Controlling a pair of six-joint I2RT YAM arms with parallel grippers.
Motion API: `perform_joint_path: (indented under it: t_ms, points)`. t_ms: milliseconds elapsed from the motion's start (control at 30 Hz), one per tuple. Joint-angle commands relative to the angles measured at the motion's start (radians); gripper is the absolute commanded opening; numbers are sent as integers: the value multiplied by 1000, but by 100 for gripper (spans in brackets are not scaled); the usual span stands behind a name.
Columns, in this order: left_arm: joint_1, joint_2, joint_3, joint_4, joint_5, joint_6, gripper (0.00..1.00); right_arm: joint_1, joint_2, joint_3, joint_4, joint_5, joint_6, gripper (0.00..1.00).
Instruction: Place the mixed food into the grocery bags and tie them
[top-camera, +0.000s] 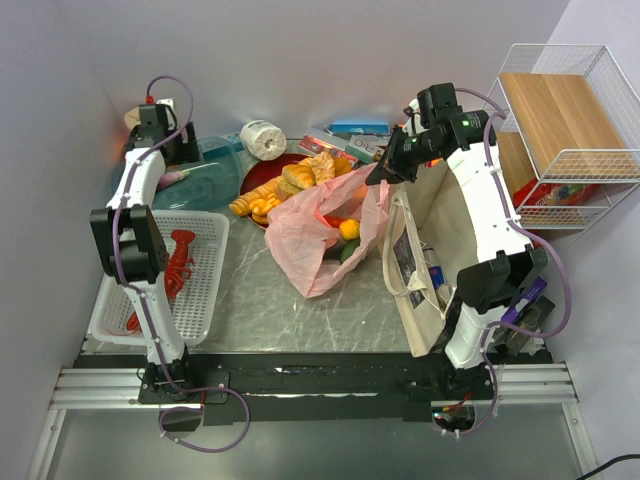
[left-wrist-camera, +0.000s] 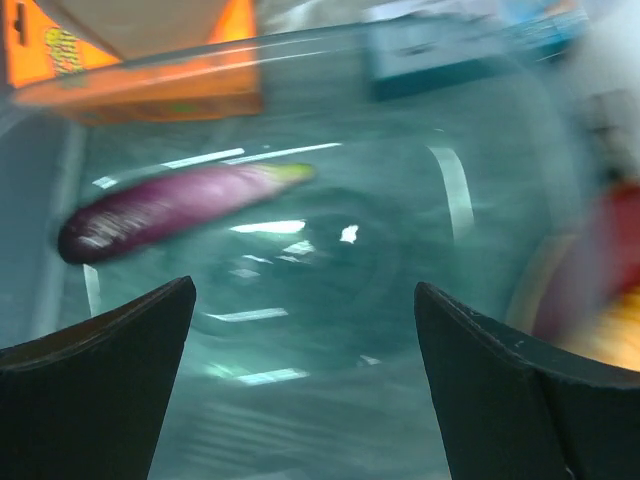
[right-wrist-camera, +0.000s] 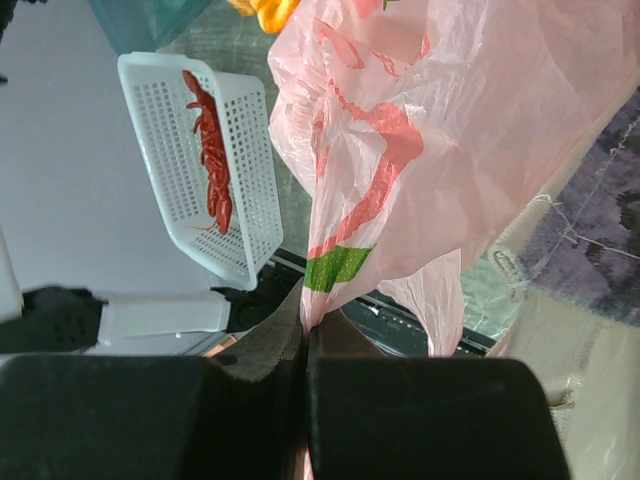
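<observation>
Two claws differ: the left gripper (left-wrist-camera: 305, 300) hangs with fingers wide apart over the purple eggplant (left-wrist-camera: 170, 205), which lies in a teal bowl (left-wrist-camera: 480, 230) at far left. The right gripper (right-wrist-camera: 305, 335) is clamped on the pink bag (right-wrist-camera: 420, 150), holding its handle up mid-table, just left of the canvas tote (top-camera: 430, 210).

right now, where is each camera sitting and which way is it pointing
top external: above and behind the bases, looking down on the table; left arm and right arm show.
left wrist: on the left arm, facing into the teal bowl with an eggplant; open left gripper frames it.
right wrist: looks along the shut right gripper pinching the pink bag, toward the white basket holding the lobster.
shared: top and right wrist show bag, basket, lobster.
</observation>
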Motion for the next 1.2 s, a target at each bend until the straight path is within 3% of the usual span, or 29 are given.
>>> perform_joint_path:
  t_ms: [0, 233, 633, 1167]
  points:
    - [65, 106, 144, -96, 54, 230, 96, -3, -66, -13, 14, 23, 8, 0]
    - [96, 201, 230, -116, 19, 400, 96, -1, -68, -1, -14, 43, 26, 0]
    - [143, 386, 304, -120, -38, 419, 96, 11, 21, 122, -129, 27, 39, 0]
    - [157, 455, 313, -35, -53, 426, 96, 37, 62, 165, -131, 10, 81, 0]
